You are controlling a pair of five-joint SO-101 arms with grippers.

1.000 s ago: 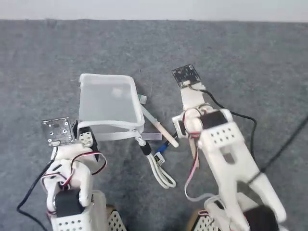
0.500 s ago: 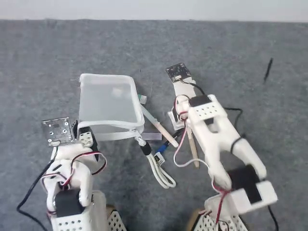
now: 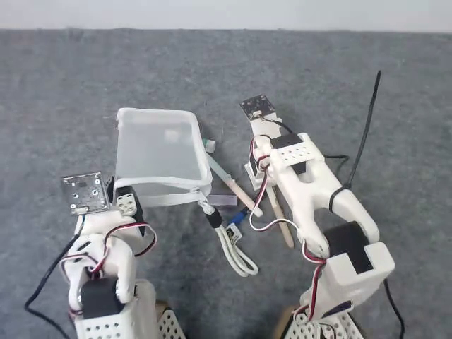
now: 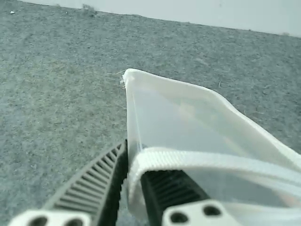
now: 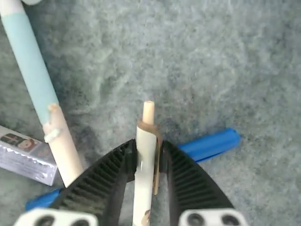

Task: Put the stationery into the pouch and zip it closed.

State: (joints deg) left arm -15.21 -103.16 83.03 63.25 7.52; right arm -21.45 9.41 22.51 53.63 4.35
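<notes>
Cream pen (image 5: pixel 145 136) clamped in right pincer (image 5: pixel 146 147) over a blue pen (image 5: pixel 209 143); left pincer (image 4: pixel 133 162) pinches pouch (image 4: pixel 188 122) rim.

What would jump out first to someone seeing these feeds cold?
The translucent white pouch lies left of centre in the high view, its rim pinched in the left gripper. Beside it, the right gripper is shut on a cream pen that crosses over a blue pen.
</notes>
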